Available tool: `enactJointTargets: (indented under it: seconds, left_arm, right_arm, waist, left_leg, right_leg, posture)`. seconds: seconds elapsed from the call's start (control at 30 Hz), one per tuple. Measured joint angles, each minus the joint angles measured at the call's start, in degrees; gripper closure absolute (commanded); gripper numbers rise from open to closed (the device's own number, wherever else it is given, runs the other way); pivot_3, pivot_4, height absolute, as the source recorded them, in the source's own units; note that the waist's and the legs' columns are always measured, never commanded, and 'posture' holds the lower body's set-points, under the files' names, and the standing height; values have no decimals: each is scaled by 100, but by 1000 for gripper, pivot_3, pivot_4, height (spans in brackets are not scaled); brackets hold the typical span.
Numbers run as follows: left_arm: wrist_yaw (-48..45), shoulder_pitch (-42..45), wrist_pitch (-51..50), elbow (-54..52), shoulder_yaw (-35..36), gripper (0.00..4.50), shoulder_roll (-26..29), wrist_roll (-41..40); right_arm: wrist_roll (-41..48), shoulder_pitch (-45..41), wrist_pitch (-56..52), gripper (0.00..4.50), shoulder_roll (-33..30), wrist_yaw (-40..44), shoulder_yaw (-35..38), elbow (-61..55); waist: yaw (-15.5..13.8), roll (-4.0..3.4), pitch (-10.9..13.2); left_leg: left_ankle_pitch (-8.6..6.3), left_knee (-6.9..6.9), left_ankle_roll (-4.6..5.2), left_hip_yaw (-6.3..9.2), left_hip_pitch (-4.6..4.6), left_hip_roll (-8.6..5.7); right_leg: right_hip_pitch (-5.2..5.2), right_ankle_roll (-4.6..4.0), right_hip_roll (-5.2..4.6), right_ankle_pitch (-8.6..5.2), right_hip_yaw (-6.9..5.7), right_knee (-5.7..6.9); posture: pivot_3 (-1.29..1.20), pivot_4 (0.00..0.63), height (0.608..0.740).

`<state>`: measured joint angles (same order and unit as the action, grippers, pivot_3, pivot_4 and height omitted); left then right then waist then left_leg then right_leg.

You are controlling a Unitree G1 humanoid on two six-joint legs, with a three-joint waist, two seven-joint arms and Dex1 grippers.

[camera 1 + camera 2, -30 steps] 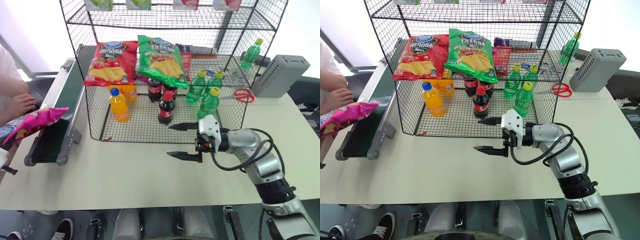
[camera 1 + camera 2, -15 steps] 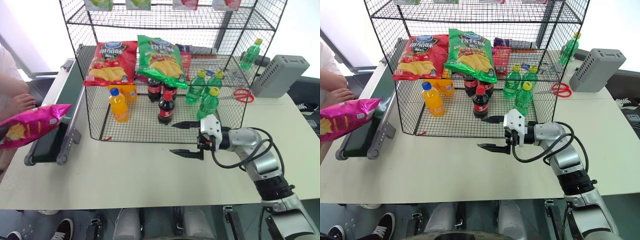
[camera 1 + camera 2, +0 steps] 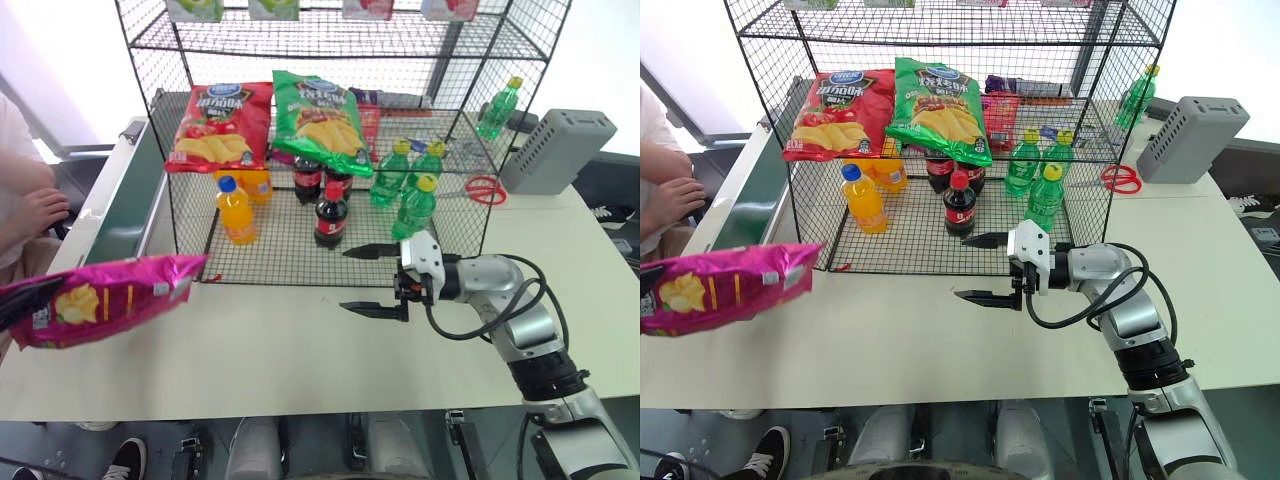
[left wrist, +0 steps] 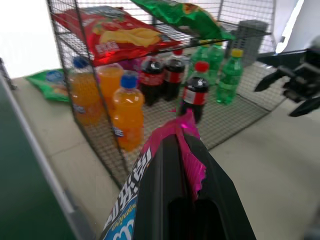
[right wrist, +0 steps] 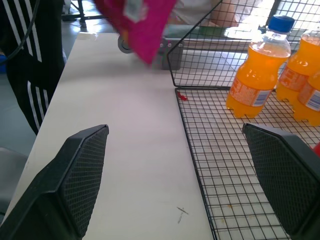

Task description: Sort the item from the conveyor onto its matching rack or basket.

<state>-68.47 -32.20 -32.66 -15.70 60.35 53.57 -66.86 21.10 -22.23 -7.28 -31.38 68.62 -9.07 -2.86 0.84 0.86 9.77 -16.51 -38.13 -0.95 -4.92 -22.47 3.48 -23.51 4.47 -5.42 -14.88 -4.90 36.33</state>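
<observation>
The item, a glossy magenta-pink chip bag (image 3: pixel 110 298), hangs level over the table's front left, clear of the conveyor (image 3: pixel 128 200). My left gripper (image 4: pixel 175 150) is shut on the bag's crimped edge (image 4: pixel 194 170), which sticks out between its black fingers. The rack (image 3: pixel 190 215), a tall black wire-grid unit, stands on the table to the bag's right and beyond it. My right gripper (image 3: pixel 345 279) is open in front of the rack's lower tier, pointing left, with nothing between its fingers. In the right wrist view the bag (image 5: pixel 137 22) hangs beyond the right gripper (image 5: pixel 175 130).
On the rack lie a red chip bag (image 3: pixel 215 125) and a green one (image 3: pixel 322 120), above orange (image 3: pixel 237 210), cola (image 3: pixel 330 212) and green bottles (image 3: pixel 410 180). Red scissors (image 3: pixel 487 190) and a grey box (image 3: pixel 560 150) sit at the right. A person's hand (image 3: pixel 40 210) rests beside the conveyor.
My left gripper carried the bag off the conveyor's end, rightward and toward the table's front, and rolled it from crumpled and tilted to flat and level. The right gripper stayed open in place.
</observation>
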Motion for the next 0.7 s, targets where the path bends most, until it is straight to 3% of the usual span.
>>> enactJointTargets:
  seconds: [0.2, 0.33, 0.57, 0.7]
  left_arm:
    - [704, 658, -1071, -577, 46, 4445, 68, -1523]
    - [1599, 1481, -1326, -988, -933, 4445, -5, -2749]
    - [2197, 2709, -1406, -1089, -2529, 4445, -440, -3263]
    - [2273, 3092, -1495, -942, -3019, 4445, -565, -3292]
  right_arm:
    - [782, 305, -1255, 0, -301, 325, -7, -451]
    - [1196, 386, -2028, 0, -572, 543, -14, -816]
    - [1432, 231, -2347, 0, -323, 334, 149, -767]
    - [1498, 184, -2362, 0, -226, 190, 164, -763]
  waist:
    - [-30, -3, 2]
    - [-4, -7, 2]
    - [-20, -10, 3]
    - [-21, -9, 3]
  left_leg:
    - [2, -1, -3, 12, 0, -1]
    - [2, -2, -3, 11, 8, -2]
    - [7, -2, -10, 15, 5, -13]
    - [7, -2, -11, 15, 3, -13]
  right_leg:
    - [7, -11, -4, -6, 1, -1]
    - [14, -15, -5, -2, 4, -1]
    - [11, -4, 16, 9, 5, 2]
    - [10, -4, 16, 9, 5, 0]
  posture:
    - [0, 150, 740]
    - [0, 150, 740]
    - [0, 150, 740]
    - [0, 150, 740]
